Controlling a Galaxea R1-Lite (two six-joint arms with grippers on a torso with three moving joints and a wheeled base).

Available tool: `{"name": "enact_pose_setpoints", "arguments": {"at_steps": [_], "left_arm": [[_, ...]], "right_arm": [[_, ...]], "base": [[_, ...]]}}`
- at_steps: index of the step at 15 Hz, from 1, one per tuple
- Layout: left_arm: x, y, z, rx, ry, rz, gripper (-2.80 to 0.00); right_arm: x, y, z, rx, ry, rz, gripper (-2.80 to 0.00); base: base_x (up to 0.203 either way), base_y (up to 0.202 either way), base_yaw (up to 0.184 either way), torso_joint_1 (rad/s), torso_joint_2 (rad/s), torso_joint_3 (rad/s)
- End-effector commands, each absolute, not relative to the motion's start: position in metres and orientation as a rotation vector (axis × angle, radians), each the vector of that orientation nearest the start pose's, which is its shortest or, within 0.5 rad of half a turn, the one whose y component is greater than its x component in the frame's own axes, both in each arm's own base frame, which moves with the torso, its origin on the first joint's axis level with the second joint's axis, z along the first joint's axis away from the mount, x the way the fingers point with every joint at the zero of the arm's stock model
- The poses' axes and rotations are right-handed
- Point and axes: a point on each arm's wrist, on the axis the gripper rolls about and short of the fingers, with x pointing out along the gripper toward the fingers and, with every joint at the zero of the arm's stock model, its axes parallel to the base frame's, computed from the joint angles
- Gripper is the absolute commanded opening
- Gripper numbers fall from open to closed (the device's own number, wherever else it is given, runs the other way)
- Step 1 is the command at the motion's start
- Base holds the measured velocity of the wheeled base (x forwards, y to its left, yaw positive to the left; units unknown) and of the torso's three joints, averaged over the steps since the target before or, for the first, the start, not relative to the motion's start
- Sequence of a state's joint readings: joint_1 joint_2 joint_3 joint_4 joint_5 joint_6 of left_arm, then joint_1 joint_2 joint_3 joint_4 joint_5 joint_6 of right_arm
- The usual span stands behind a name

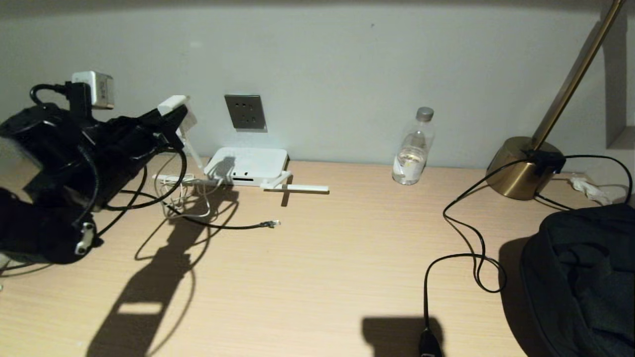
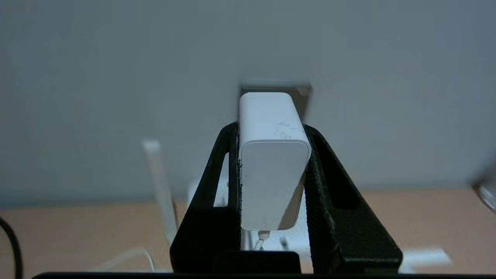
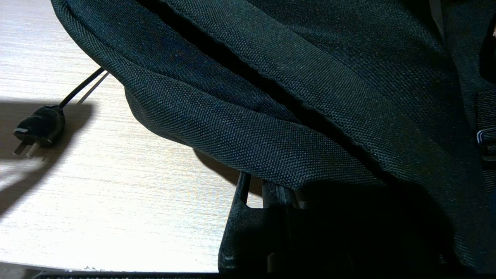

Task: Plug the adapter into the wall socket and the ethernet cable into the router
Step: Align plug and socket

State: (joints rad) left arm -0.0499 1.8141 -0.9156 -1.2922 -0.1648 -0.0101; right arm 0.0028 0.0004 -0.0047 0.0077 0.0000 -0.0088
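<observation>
My left gripper (image 1: 174, 113) is raised at the left, shut on the white adapter (image 1: 173, 104), which it holds level with and left of the grey wall socket (image 1: 245, 112). In the left wrist view the adapter (image 2: 271, 170) fills the gap between the black fingers (image 2: 329, 186), with the wall socket (image 2: 304, 95) just behind it and apart from it. The adapter's thin white cord (image 1: 191, 148) hangs to the desk. The white router (image 1: 248, 165) lies under the socket. The black ethernet cable (image 1: 223, 226) lies on the desk, its clear connector (image 1: 271, 224) free. My right gripper (image 3: 278, 194) is shut beneath the black bag.
A water bottle (image 1: 414, 148) stands by the wall. A brass lamp base (image 1: 521, 168) sits at the right, its black cord (image 1: 466, 243) running to a plug (image 3: 38, 130) on the desk. A black bag (image 1: 580, 282) covers the front right corner.
</observation>
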Motion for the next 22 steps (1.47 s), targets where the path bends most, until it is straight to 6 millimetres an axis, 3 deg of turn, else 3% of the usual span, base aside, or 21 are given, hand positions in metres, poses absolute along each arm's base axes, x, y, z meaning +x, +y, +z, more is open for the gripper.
{"name": "enact_pose_setpoints", "arguments": {"at_steps": [1, 4, 7, 13, 18, 22], "left_arm": [[0.351, -0.040, 0.222, 0.017, -0.453, -0.231, -2.80], [0.365, -0.083, 0.208, -0.011, -0.448, -0.230, -2.80], [0.383, -0.103, 0.197, -0.027, -0.443, -0.199, -2.80], [0.404, -0.098, 0.178, -0.017, -0.418, -0.174, -2.80], [0.427, -0.081, 0.179, 0.009, -0.469, -0.153, -2.80], [0.432, -0.077, 0.178, 0.018, -0.477, -0.167, -2.80]], "right_arm": [[-0.023, 0.000, 0.076, -0.009, 0.003, 0.004, -2.80], [-0.023, 0.000, 0.076, -0.009, 0.003, 0.003, -2.80], [-0.023, 0.000, 0.076, -0.009, 0.003, 0.003, -2.80], [-0.023, 0.000, 0.076, -0.009, 0.003, 0.003, -2.80], [-0.023, 0.000, 0.076, -0.009, 0.003, 0.003, -2.80], [-0.023, 0.000, 0.076, -0.009, 0.003, 0.003, -2.80]], "base": [[0.000, 0.000, 0.000, 0.000, 0.00, 0.000], [0.000, 0.000, 0.000, 0.000, 0.00, 0.000], [0.000, 0.000, 0.000, 0.000, 0.00, 0.000], [0.000, 0.000, 0.000, 0.000, 0.00, 0.000], [0.000, 0.000, 0.000, 0.000, 0.00, 0.000], [0.000, 0.000, 0.000, 0.000, 0.00, 0.000]]}}
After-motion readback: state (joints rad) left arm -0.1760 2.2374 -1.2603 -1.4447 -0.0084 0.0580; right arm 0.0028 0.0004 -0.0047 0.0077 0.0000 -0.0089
